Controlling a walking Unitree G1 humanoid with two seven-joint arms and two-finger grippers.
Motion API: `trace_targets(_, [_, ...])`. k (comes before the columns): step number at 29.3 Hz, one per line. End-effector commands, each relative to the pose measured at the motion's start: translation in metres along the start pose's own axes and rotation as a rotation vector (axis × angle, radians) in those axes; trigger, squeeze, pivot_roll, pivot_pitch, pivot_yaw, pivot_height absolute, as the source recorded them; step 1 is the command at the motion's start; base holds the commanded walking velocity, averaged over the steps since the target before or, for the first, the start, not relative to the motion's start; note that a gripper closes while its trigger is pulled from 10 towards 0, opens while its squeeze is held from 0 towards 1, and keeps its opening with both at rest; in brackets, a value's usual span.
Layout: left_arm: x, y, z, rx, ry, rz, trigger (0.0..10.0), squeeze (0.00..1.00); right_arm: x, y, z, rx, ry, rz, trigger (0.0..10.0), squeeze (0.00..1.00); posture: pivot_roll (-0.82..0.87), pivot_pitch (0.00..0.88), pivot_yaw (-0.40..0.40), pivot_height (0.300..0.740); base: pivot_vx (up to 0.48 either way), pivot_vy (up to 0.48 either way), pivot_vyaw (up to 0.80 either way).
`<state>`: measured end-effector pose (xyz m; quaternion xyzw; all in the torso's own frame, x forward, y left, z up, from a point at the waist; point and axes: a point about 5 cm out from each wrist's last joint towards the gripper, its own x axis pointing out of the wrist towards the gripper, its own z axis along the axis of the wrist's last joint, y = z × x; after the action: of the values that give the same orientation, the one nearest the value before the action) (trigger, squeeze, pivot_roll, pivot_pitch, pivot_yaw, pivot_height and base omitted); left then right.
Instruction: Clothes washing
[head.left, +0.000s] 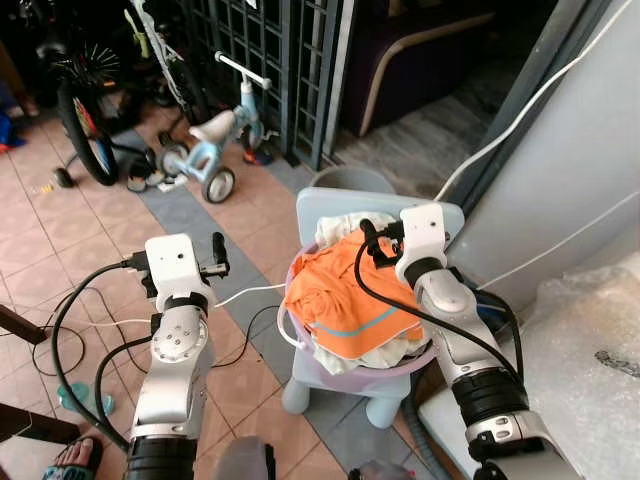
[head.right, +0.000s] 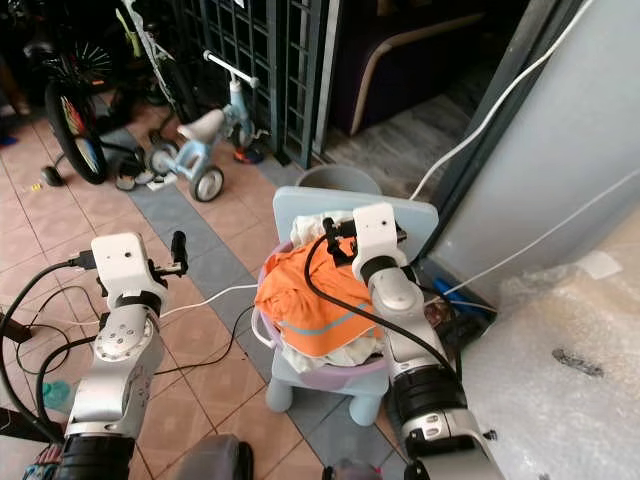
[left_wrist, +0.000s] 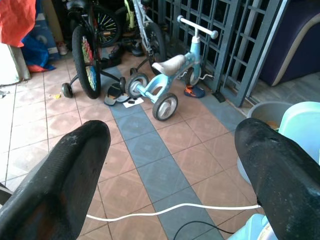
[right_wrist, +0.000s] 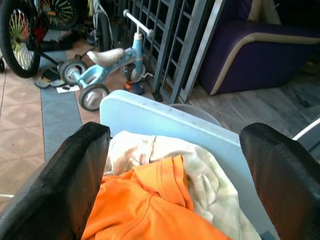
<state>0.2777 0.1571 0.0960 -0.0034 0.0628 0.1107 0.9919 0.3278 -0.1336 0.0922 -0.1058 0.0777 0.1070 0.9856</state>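
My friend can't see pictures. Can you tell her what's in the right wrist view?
The right tool, open, hangs over an orange shirt and a pale cloth piled against a light blue chair. Behind stand a small blue trike, a dark gate and a purple sofa.

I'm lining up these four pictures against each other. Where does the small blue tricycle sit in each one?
Left eye view: blue tricycle upper left, on the tiled floor before the dark metal grille.
Right eye view: upper left too, nearer the left edge.
Left wrist view: top centre, between and beyond the two black fingers.
Right wrist view: upper left, behind the pale blue chair back.
Shared landmark: the grille beside it.
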Motion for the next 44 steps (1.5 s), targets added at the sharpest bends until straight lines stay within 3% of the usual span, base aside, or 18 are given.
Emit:
trace_targets(1, [-0.006,0.001,-0.011,0.049,0.082,-0.015,10.0,0.00,-0.006,-0.004,-0.029,-0.010,0.164,0.012,10.0,0.00,0.09,0.096,-0.039,0.740,0.000,0.000,0.00])
trace_targets(12, [-0.024,0.018,-0.027,0.095,0.183,-0.069,10.0,0.00,-0.013,-0.001,-0.049,-0.032,0.288,0.080,10.0,0.00,0.14,0.123,-0.049,0.740,0.000,0.000,0.00])
trace_targets(14, [-0.027,0.023,-0.023,0.088,0.176,-0.053,10.0,0.00,-0.014,0.006,-0.052,-0.054,0.339,0.157,10.0,0.00,0.15,0.153,-0.047,0.740,0.000,0.000,0.00])
trace_targets(17, [-0.028,0.026,-0.019,0.129,0.172,-0.045,10.0,0.00,-0.014,0.014,-0.052,0.009,0.369,0.209,10.0,0.00,0.14,0.176,-0.028,0.740,0.000,0.000,0.00])
trace_targets(18, [-0.029,0.027,-0.018,0.136,0.177,-0.036,10.0,0.00,-0.014,0.017,-0.052,0.057,0.386,0.221,8.0,0.00,0.14,0.179,-0.024,0.740,0.000,0.000,0.00])
trace_targets(19, [-0.029,0.028,-0.018,0.135,0.182,-0.037,10.0,0.00,-0.013,0.015,-0.053,0.060,0.394,0.194,5.3,0.00,0.14,0.179,-0.024,0.740,0.000,0.000,0.00])
trace_targets(20, [-0.029,0.029,-0.018,0.139,0.185,-0.040,10.0,0.00,-0.014,0.014,-0.054,0.070,0.401,0.176,2.0,0.00,0.14,0.182,-0.023,0.740,0.000,0.000,0.00])
trace_targets(21, [-0.029,0.029,-0.018,0.139,0.185,-0.040,10.0,0.00,-0.014,0.014,-0.054,0.070,0.401,0.176,2.0,0.00,0.14,0.182,-0.023,0.740,0.000,0.000,0.00])
trace_targets(22, [-0.029,0.029,-0.019,0.142,0.188,-0.041,10.0,0.00,-0.014,0.016,-0.056,0.117,0.412,0.166,0.0,0.00,0.14,0.178,-0.022,0.740,0.000,0.000,0.00])
trace_targets(24, [-0.030,0.029,-0.019,0.146,0.196,-0.044,10.0,0.00,-0.015,0.019,-0.057,0.161,0.422,0.155,0.0,0.00,0.14,0.176,-0.022,0.740,0.000,0.000,0.00])
trace_targets(44, [-0.026,0.023,-0.017,0.147,0.200,-0.043,10.0,0.00,-0.012,0.020,-0.053,0.193,0.412,0.136,0.0,0.00,0.14,0.157,-0.043,0.740,0.000,0.000,0.00])
